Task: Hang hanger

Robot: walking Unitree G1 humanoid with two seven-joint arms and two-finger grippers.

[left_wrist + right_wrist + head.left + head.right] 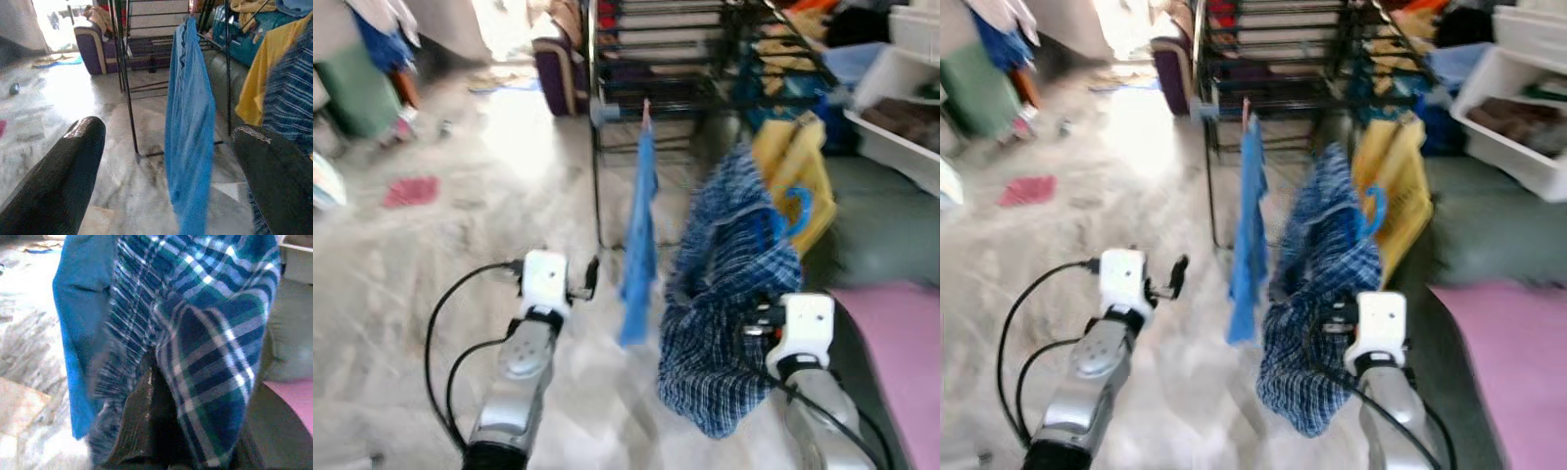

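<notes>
A blue plaid shirt [729, 294] on a hanger with a blue hook [798, 211] hangs in front of my right arm. My right gripper [756, 321] is buried in its cloth and holds it off the floor; one finger [142, 431] shows under the plaid fabric. The black drying rack [656, 59] stands just ahead, with a blue towel [639, 245] hanging from its near rail. My left gripper [589, 278] is raised to the left of the towel, open and holding nothing, its fingers [68, 166] wide apart.
A yellow garment [793, 166] hangs on the rack behind the shirt. White bins [901, 98] and a pink mat [901, 352] lie to the right. A purple seat [558, 69] stands left of the rack. A red cloth [411, 191] lies on the marble floor at left.
</notes>
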